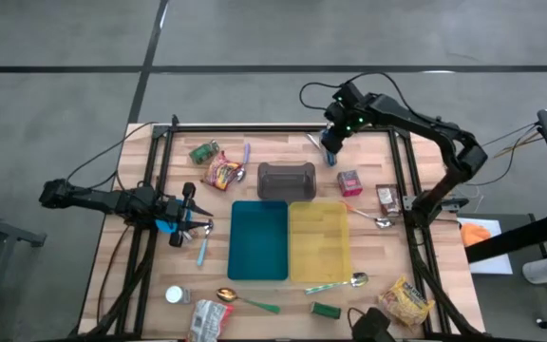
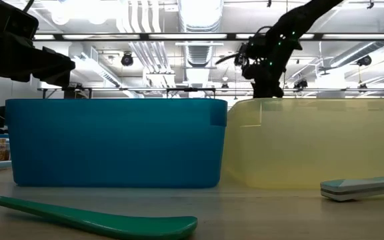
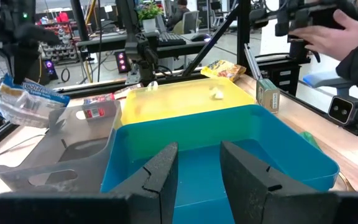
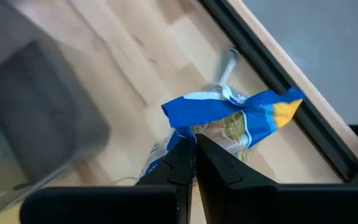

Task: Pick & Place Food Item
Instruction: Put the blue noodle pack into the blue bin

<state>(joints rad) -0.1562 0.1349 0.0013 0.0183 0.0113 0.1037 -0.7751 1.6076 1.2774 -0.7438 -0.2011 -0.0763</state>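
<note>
Right hand [image 4: 194,146] pinches blue packet [image 4: 232,112].

crinkly blue-and-clear plastic snack bag with a yellow corner [image 4: 232,118], hanging pinched and crumpled above the table's far edge

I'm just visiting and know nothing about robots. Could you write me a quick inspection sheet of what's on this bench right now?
Surface: wooden table, dark frame rails.
Job's things: blue snack packet held above the table; teal bin, yellow bin, grey bin.
Clutter: snack packs, spoons, small boxes scattered around.
Grippers: right gripper jaws shut on the packet; left gripper near the teal bin, jaws apart, empty.
Cables: black leads off both table sides.
Surroundings: a person's hand in the workshop.
</note>
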